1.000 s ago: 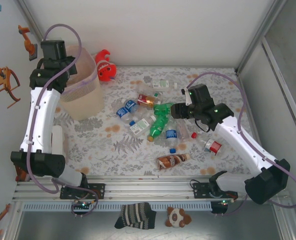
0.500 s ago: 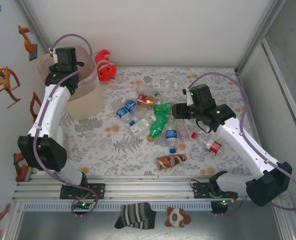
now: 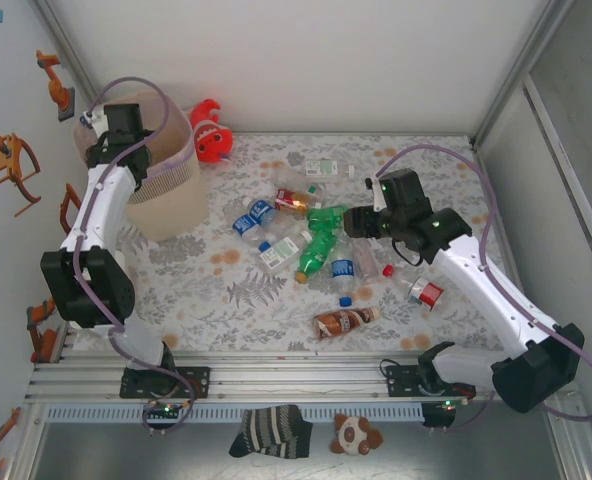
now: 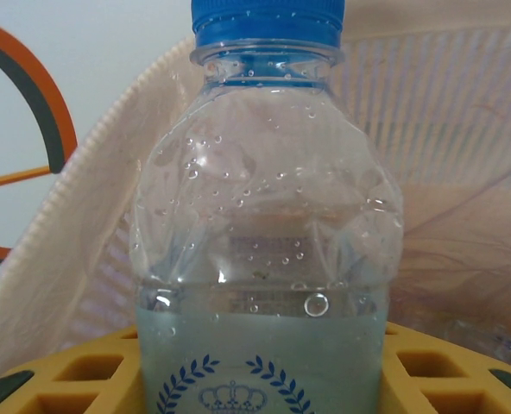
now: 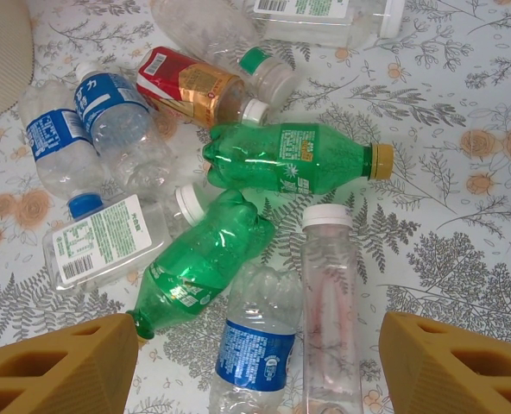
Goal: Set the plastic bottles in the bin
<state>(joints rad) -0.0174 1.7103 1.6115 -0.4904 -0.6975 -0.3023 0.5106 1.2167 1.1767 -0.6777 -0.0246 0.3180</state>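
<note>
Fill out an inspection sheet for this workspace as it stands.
Surface: floral tablecloth, flat, with bottles scattered mid-table.
Job's things: plastic bottles lying in a loose heap; one blue-capped bottle held at the mouth of the bin, far left.
Clutter: red fish plush beside the bin.
Grippers: left pincer shut on the blue-capped bottle; right pincer open above the heap.
Cables: purple cables loop over both arms.
Surroundings: white walls; wooden ornaments on the left wall; sock and small plush in front of the rail.
</note>
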